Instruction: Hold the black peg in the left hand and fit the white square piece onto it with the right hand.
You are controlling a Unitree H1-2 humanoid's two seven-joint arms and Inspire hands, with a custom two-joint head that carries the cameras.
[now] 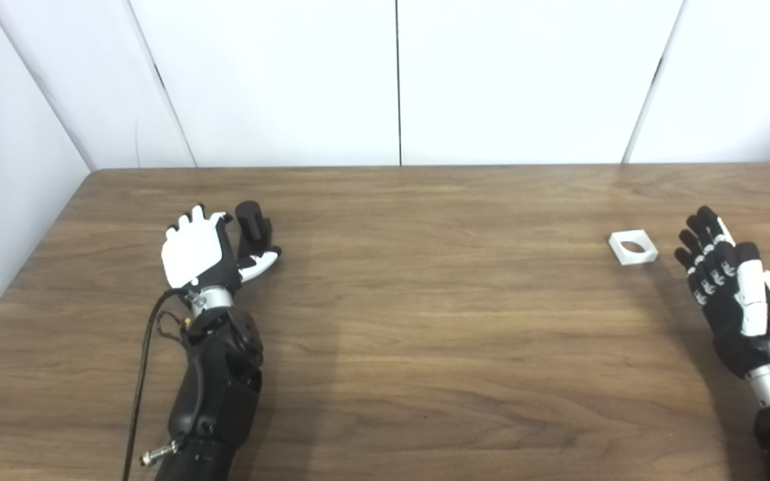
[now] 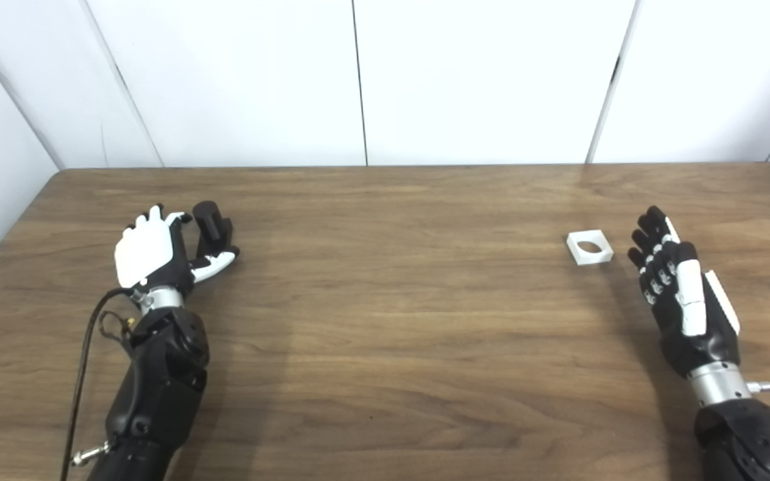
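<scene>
Right hand (image 1: 736,294) raised over the table's right side, fingers apart, empty; white square piece (image 1: 633,246) just off its fingertips, flat. Left hand (image 1: 201,254) cups the upright black peg (image 1: 253,227), grip unclear.

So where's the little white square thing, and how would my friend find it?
Look at the wooden table and go to its right side, a bit past the middle toward the wall. Just left of the right hand, lying flat and untouched, is the white square piece. It is the only small white block there, with a round hole through its middle.
</scene>
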